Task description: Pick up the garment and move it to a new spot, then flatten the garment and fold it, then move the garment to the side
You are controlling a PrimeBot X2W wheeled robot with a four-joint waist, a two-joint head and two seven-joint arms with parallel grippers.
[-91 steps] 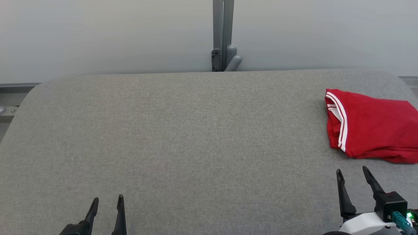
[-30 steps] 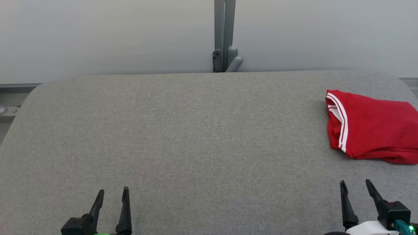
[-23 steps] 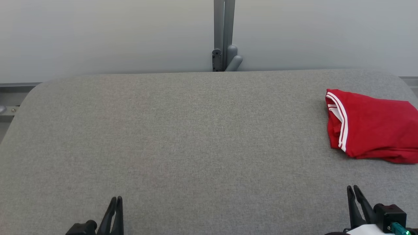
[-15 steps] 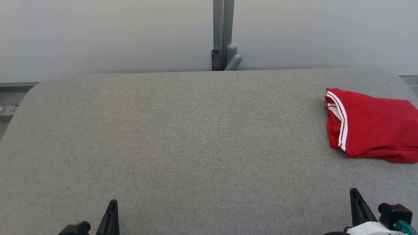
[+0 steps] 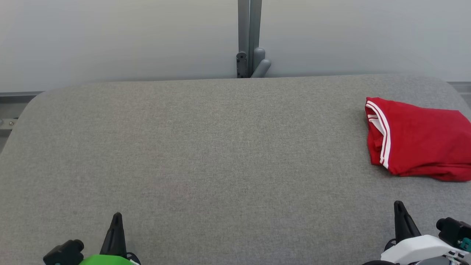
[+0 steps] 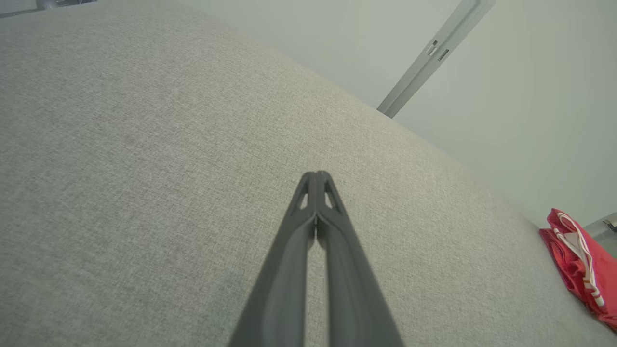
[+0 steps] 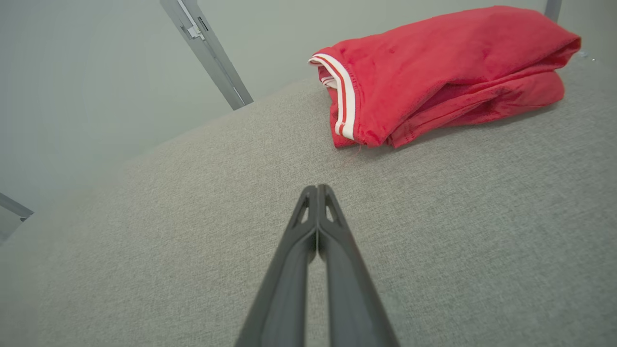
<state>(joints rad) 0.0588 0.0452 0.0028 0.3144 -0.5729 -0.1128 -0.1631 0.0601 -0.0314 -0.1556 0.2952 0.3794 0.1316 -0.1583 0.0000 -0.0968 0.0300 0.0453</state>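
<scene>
Head view, nearest edge first: the left gripper [image 5: 117,216] rises at about 7 o'clock and the right gripper [image 5: 398,204] at about 5 o'clock, both over the grey fabric-covered table [image 5: 220,147] and touching no cloth. In the left wrist view the left gripper [image 6: 316,175] has its two dark fingers pressed together at the tips, with nothing between them. The right wrist view shows the right gripper [image 7: 316,188] pinched together the same way, also empty. Farther out, at about 3 o'clock in the head view, the red garment [image 5: 423,141] lies folded in a thick bundle at the right end of the table. Its white-striped hem faces the table's middle, and its far side is cut off by the frame edge. From the right wrist view the garment [image 7: 434,62] sits at about 1 o'clock, well apart from the fingertips. From the left wrist view it [image 6: 581,260] shows at about 4 o'clock. Beyond the far table edge, at 12 o'clock, a grey post [image 5: 249,36] stands against a pale wall [image 5: 110,36].
</scene>
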